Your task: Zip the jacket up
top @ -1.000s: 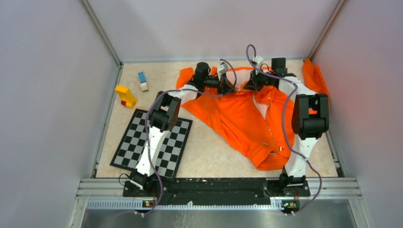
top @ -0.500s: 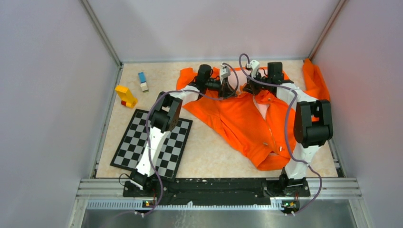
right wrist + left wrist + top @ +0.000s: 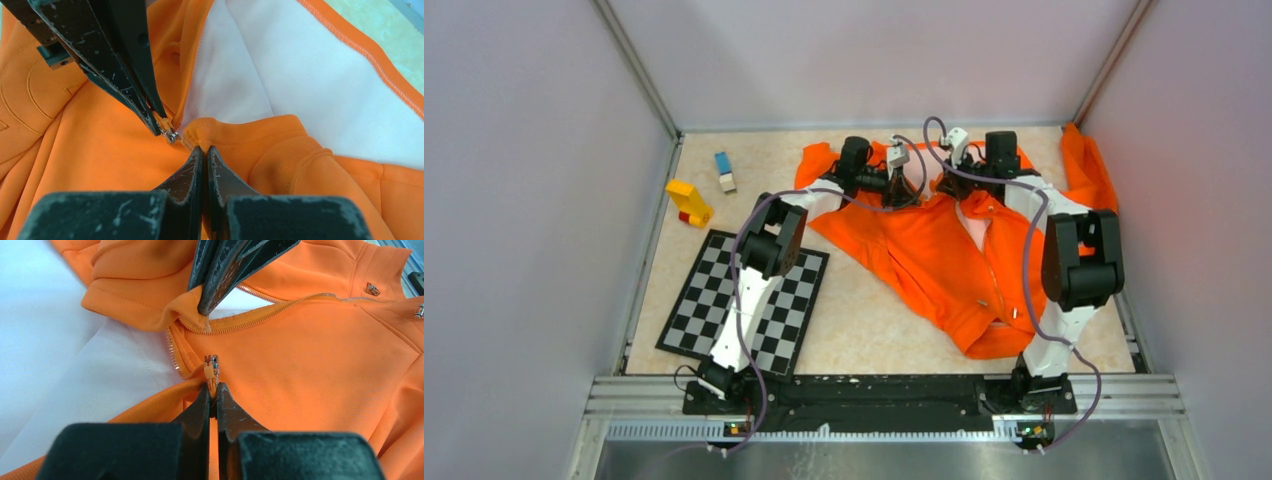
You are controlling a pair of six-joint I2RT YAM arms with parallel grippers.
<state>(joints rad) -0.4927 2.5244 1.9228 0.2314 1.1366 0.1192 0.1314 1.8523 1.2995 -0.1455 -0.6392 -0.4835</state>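
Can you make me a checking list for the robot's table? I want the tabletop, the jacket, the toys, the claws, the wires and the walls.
Surface: beige table, with the jacket lying on its far right part.
Job's things: orange jacket lying rumpled, pale lining showing near the grippers; zipper pull is gripped.
Clutter: checkerboard, yellow block and blue and white block, all left of the jacket and apart from it.
Grippers: left gripper shut on the zipper pull; right gripper shut on a fold of the jacket close beside it.
Cables: purple-grey cables loop along both arms.
Surroundings: plain walls on three sides; metal rail at the near edge.
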